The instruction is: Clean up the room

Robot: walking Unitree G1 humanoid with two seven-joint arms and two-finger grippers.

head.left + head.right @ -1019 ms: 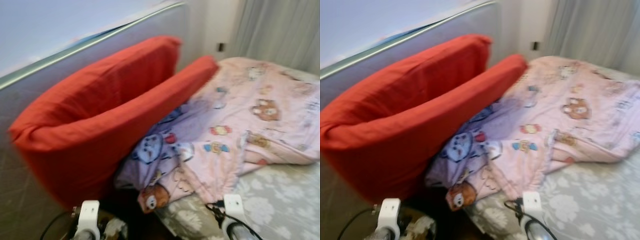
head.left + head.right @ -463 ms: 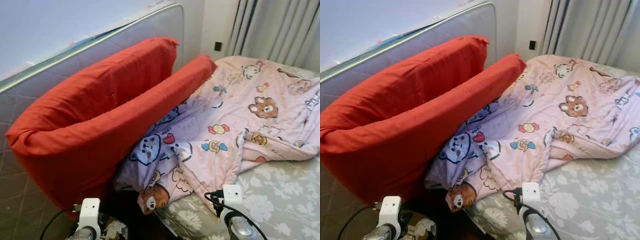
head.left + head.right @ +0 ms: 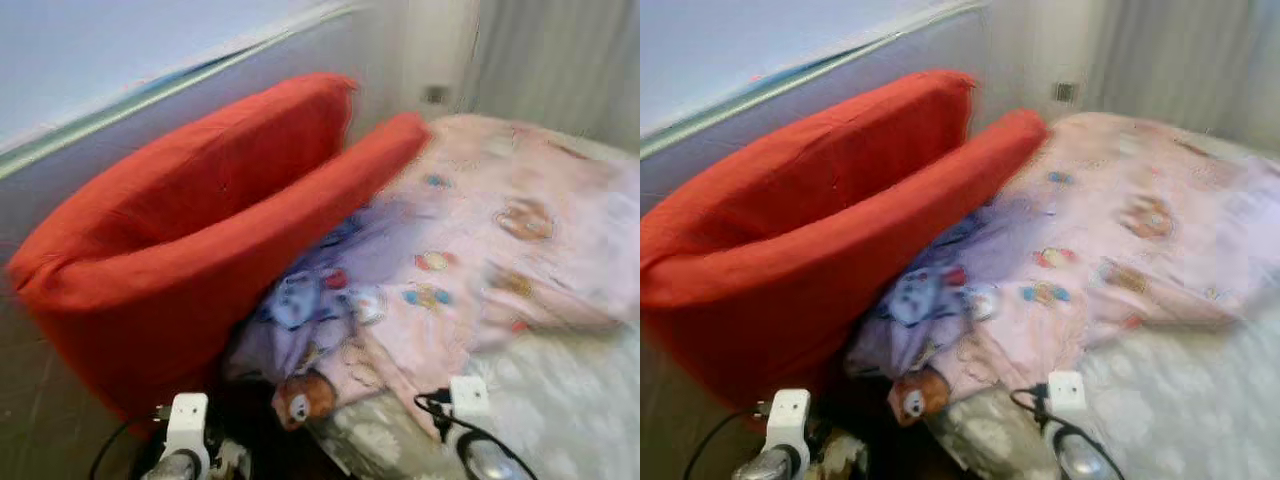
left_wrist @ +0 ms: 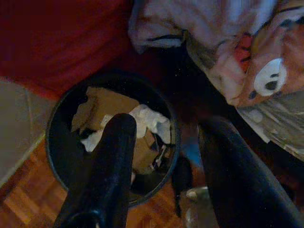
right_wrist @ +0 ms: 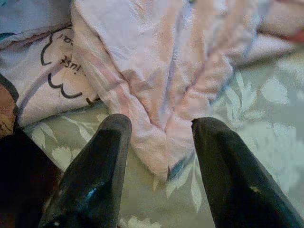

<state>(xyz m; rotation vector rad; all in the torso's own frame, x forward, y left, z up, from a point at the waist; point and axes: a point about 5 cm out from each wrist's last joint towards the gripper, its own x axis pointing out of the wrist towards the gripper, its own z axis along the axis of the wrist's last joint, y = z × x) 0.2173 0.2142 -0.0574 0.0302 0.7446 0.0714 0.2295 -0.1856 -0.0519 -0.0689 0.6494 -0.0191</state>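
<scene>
A: What has changed since half a second ago?

B: Both grippers have moved slightly, and sharpness has changed: the head views now blur, so the camera is moving. The pink blanket point(image 3: 500, 250) lies rumpled as before, against the red pillows point(image 3: 200, 240).

A: The grippers?

B: Left gripper point(image 4: 164, 161), fingers apart, empty, above a bin point(image 4: 61, 152) of paper. Right gripper point(image 5: 159, 161), apart, empty, over the blanket's edge.

A: Surroundings?

B: Floral sheet point(image 3: 560, 400), headboard point(image 3: 60, 150), curtain point(image 3: 560, 60), wood floor point(image 4: 23, 209). Tidying seems barely begun.

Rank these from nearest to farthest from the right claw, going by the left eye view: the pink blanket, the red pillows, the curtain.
1. Pink blanket: its edge hangs right by the right claw, on the bed.
2. Red pillows: off to the robot's left, leaning on the headboard.
3. Curtain: at the far end, beyond the bed.
</scene>
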